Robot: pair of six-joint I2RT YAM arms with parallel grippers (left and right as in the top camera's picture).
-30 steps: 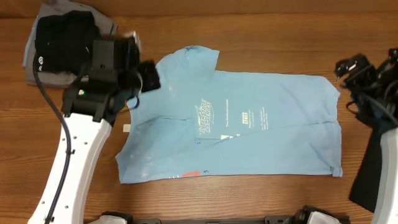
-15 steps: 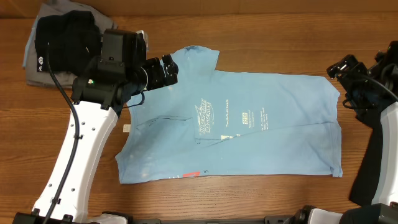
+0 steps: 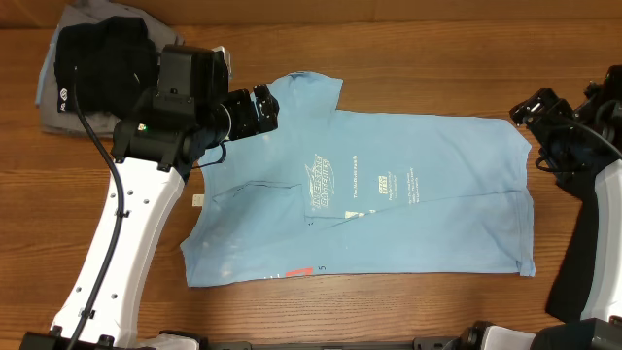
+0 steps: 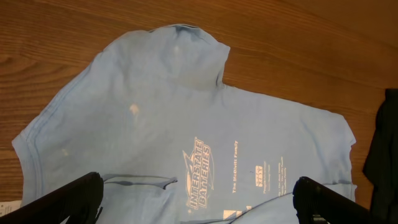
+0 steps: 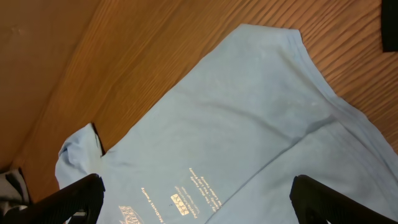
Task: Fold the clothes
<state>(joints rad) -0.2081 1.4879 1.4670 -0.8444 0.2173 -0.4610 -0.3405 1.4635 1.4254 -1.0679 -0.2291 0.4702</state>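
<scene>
The clothes, a light blue T-shirt (image 3: 389, 194), lie spread on the wooden table with small white logos facing up and a sliver of red print at the lower left hem. One sleeve (image 3: 306, 92) points to the back. My left gripper (image 3: 263, 108) hovers open over the shirt's back-left corner, beside that sleeve. The left wrist view shows the shirt (image 4: 186, 118) below the left gripper (image 4: 202, 208), with nothing between the fingers. My right gripper (image 3: 533, 124) stands open at the shirt's back-right corner. In the right wrist view the right gripper (image 5: 202, 205) is spread wide above the shirt (image 5: 249, 124).
A stack of black and grey folded garments (image 3: 97, 68) sits at the back left, behind the left arm. A dark garment (image 3: 583, 272) lies on the table at the right and also appears as a dark garment (image 4: 385, 143) in the left wrist view. A small white tag (image 3: 197, 200) lies left of the shirt.
The left gripper has opened above its back-left corner. The right gripper shifted slightly. The shirt lies as before.
</scene>
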